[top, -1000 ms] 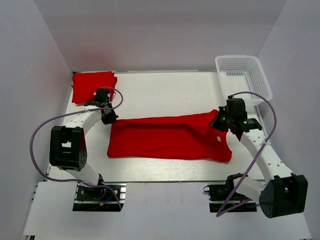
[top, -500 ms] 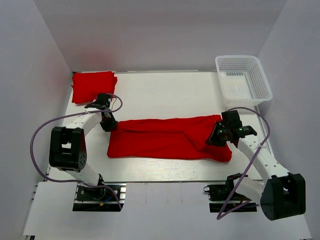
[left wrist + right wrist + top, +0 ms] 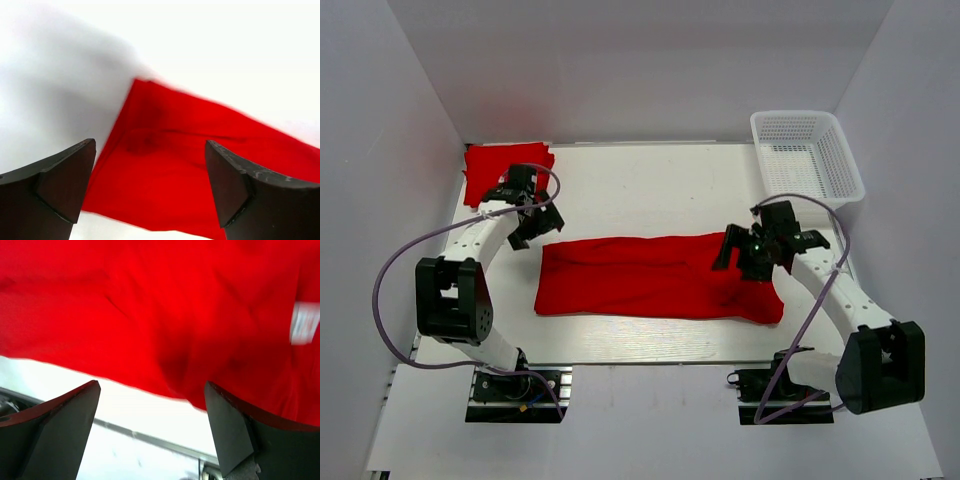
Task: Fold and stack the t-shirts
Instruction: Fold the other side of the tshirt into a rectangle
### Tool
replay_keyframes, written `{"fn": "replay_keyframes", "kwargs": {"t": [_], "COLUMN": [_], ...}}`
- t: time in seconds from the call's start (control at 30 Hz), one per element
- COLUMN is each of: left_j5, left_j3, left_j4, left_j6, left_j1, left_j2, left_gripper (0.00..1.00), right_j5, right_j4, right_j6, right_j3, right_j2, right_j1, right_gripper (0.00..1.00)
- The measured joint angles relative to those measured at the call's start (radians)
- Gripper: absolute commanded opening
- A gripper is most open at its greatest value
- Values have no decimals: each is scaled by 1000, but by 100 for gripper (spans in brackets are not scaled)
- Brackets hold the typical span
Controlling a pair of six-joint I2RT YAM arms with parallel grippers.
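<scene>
One red t-shirt [image 3: 660, 278] lies on the table as a long band folded lengthwise, running left to right. A second, folded t-shirt [image 3: 506, 167] rests at the back left corner. My left gripper [image 3: 533, 226] hovers open just above the band's far left corner, and the left wrist view shows the t-shirt [image 3: 200, 160] below its spread jaws with nothing held by the left gripper [image 3: 150, 187]. My right gripper [image 3: 740, 258] stands open over the band's right end. In the right wrist view the t-shirt [image 3: 165, 310] and its white neck tag [image 3: 303, 322] lie beyond the empty right gripper [image 3: 150, 427].
A white mesh basket [image 3: 807, 160] stands at the back right corner, holding nothing visible. The white table [image 3: 650, 185] is closed in by grey walls on the left, right and back. A metal rail [image 3: 150, 437] runs along the table's near edge.
Both grippers were shut on the shirt's far edge and have let go and opened wide. The shirt now lies flat. The left gripper drew back and up; the right moved down and toward the near edge.
</scene>
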Motion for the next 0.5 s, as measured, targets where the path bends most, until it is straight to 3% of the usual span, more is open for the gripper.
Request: {"fn": "replay_keyframes", "kwargs": {"t": [0.13,0.33,0.5], "left_j5": [74,222,256], "left_j3": [26,6,-51], "left_j4": [61,165,182], "left_j6": [28,57,70], "left_j1": [-6,-23,-45], "left_j2": [5,89,154], "left_gripper": [100,83,77], "right_j5": [-10,-96,-129], "right_j4": [96,218,250], "right_j6": [-19,-22,-39], "right_j3": [73,86,86], "right_j2": [39,183,270], "right_j1": [0,6,28], "right_gripper": [90,90,90]}}
